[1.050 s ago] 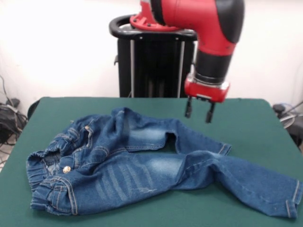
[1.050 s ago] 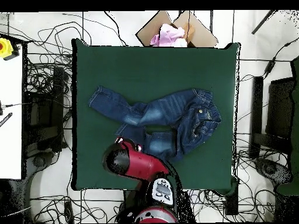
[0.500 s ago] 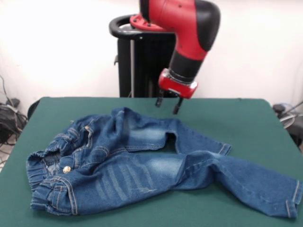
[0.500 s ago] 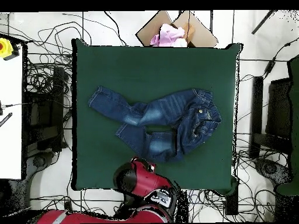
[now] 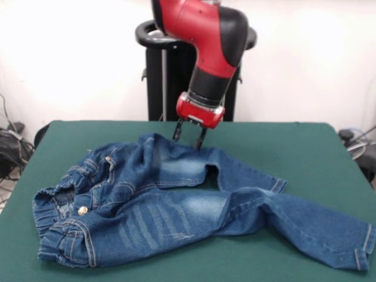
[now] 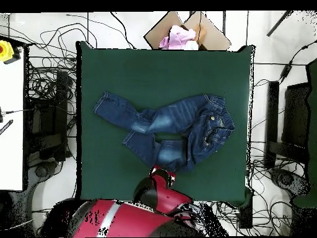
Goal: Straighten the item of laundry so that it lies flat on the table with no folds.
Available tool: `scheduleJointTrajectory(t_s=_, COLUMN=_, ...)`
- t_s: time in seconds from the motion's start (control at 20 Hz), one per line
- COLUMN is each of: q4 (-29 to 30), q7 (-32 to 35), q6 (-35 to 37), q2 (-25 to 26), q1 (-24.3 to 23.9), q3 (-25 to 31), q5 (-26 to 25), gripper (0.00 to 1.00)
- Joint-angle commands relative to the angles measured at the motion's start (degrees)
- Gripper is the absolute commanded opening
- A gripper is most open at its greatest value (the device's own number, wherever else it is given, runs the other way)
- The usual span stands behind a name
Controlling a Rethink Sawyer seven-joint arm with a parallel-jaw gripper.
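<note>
jeans: crumpled on table, long axis left-right in front view. my gripper: fingers spread, empty, above far folded leg, nearest upper edge.

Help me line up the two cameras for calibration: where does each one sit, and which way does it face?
Front view: across the table, facing the robot; shows jeans, red arm, open gripper at their far edge.
Overhead view: above, looking straight down; the arm enters from the bottom, gripper at the jeans' lower edge.
Shared: jeans, table, gripper, turned half round.
</note>
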Motion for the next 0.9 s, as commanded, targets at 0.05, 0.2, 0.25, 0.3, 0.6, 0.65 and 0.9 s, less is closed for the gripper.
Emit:
scheduleJointTrajectory(t_s=0.05, q4=3.81, q7=14.67, q6=9.94, q2=-9.81, q1=-3.48, q3=11.58, q5=0.24, gripper=1.0)
scheduleJointTrajectory(t_s=0.2, q4=5.03, q7=11.43, q6=20.63, q2=-16.06, q1=-3.56, q3=12.08, q5=2.0, gripper=1.0)
scheduleJointTrajectory(t_s=0.25, q4=4.96, q7=10.44, q6=23.99, q2=-17.58, q1=-4.0, q3=12.33, q5=2.06, gripper=1.0)
scheduleJointTrajectory(t_s=0.3, q4=4.88, q7=9.65, q6=27.01, q2=-19.08, q1=-4.1, q3=12.35, q5=2.04, gripper=1.0)
scheduleJointTrajectory(t_s=0.6, q4=3.4, q7=11.83, q6=20.88, q2=-15.36, q1=-4.46, q3=13.99, q5=1.25, gripper=1.0)
scheduleJointTrajectory(t_s=0.65, q4=2.13, q7=12.36, q6=18.16, q2=-13.02, q1=-3.92, q3=13.63, q5=1.03, gripper=1.0)
scheduleJointTrajectory(t_s=0.9, q4=-4.35, q7=13.73, q6=6.11, q2=-3.48, q1=-1.72, q3=11.56, q5=0.76, gripper=1.0)
